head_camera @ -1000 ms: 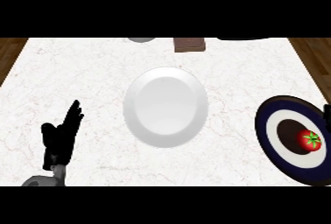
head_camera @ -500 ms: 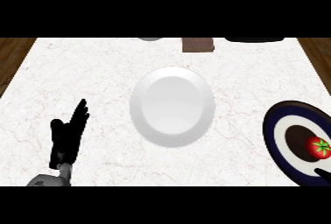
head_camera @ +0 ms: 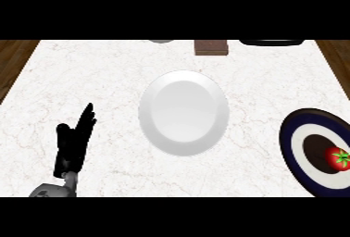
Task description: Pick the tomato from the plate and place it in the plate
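White marble counter (head_camera: 89, 78), spanning most of the view. White plate (head_camera: 183, 112) at centre, bare. Dark blue plate (head_camera: 309, 139) with white ring and dark centre at right edge, partly cut off. Left hand (head_camera: 74, 141) at lower left, resting, fingers straight and together, pointing up, holding nothing. Tomato (head_camera: 339, 158), red with green stem, on dark blue plate's centre, well apart from left hand.
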Controlling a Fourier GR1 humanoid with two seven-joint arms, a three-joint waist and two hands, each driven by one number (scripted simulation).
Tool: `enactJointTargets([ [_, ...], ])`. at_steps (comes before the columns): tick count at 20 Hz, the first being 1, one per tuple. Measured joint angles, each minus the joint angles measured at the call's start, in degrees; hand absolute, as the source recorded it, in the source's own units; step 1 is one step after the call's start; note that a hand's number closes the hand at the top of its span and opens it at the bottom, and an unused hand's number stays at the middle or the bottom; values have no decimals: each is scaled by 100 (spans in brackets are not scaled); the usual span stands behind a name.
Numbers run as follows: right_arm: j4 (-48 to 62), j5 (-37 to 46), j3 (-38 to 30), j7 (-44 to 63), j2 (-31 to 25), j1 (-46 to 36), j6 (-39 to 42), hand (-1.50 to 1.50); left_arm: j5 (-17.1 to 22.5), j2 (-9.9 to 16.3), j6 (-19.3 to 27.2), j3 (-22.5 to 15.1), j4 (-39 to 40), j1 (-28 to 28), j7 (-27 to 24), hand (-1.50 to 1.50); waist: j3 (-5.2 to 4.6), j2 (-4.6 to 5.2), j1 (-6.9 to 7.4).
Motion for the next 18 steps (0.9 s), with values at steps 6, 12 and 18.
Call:
enactJointTargets([
  [6, -173, 630, 539, 1014, -390, -204, 498, -150, -28, -22, -73, 23, -24, 34, 26, 0, -5, 2, 35],
  [12, -253, 1161, 845, 1647, -298, -461, 874, -150, -145, -134, -66, 92, -113, 53, 109, 0, -3, -3, 16],
  [18, 392, 1732, 838, 1620, 16, -961, 1029, -150, -240, -220, -258, 232, -137, 125, 107, 0, 1, -1, 20],
])
